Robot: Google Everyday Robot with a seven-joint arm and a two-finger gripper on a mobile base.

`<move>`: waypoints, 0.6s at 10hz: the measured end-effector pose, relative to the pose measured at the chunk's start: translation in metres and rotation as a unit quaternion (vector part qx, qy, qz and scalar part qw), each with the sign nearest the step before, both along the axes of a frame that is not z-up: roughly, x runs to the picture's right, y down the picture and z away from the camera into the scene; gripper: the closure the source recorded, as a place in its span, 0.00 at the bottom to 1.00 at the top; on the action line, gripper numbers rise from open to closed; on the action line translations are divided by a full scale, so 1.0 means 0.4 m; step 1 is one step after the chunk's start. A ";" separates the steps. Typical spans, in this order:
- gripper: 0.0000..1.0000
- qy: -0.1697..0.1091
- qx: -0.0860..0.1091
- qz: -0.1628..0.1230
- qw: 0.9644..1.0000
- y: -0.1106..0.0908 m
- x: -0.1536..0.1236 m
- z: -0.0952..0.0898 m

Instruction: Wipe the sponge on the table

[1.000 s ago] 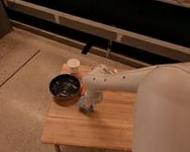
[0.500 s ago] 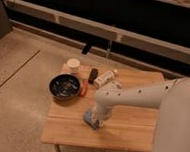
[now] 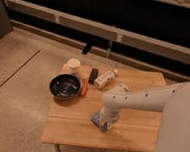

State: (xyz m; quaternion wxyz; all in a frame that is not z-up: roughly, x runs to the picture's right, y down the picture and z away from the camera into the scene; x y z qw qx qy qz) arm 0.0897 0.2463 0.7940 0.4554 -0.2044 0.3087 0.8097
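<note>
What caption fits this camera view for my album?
Robot gripper at the sponge on the wooden table, dark bowl nearby.

A: What colour is the table (image 3: 133,138)?
B: Light brown wood, with plank lines. The sponge (image 3: 96,122) on it is pale blue-grey. The gripper (image 3: 105,118), low over the sponge near the table's front, is whitish like the arm (image 3: 142,97).
A: And the bowl (image 3: 65,86)?
B: Dark, almost black. Beside it lies a small orange-red thing (image 3: 84,89). Behind are a black block (image 3: 93,75), a white cup (image 3: 73,64) and a whitish bottle (image 3: 104,80). The floor (image 3: 15,108) is speckled grey-beige.
</note>
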 end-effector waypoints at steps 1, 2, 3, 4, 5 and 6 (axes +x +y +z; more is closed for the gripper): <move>0.85 0.001 0.000 0.000 1.000 -0.001 0.001 0.001; 0.85 0.011 0.002 -0.002 1.000 -0.015 0.025 0.010; 0.85 0.027 0.006 -0.004 1.000 -0.038 0.059 0.023; 0.85 0.069 0.018 -0.013 0.997 -0.112 0.153 0.054; 0.85 0.100 0.030 -0.020 0.994 -0.175 0.222 0.072; 0.85 0.141 0.046 -0.031 0.988 -0.265 0.310 0.092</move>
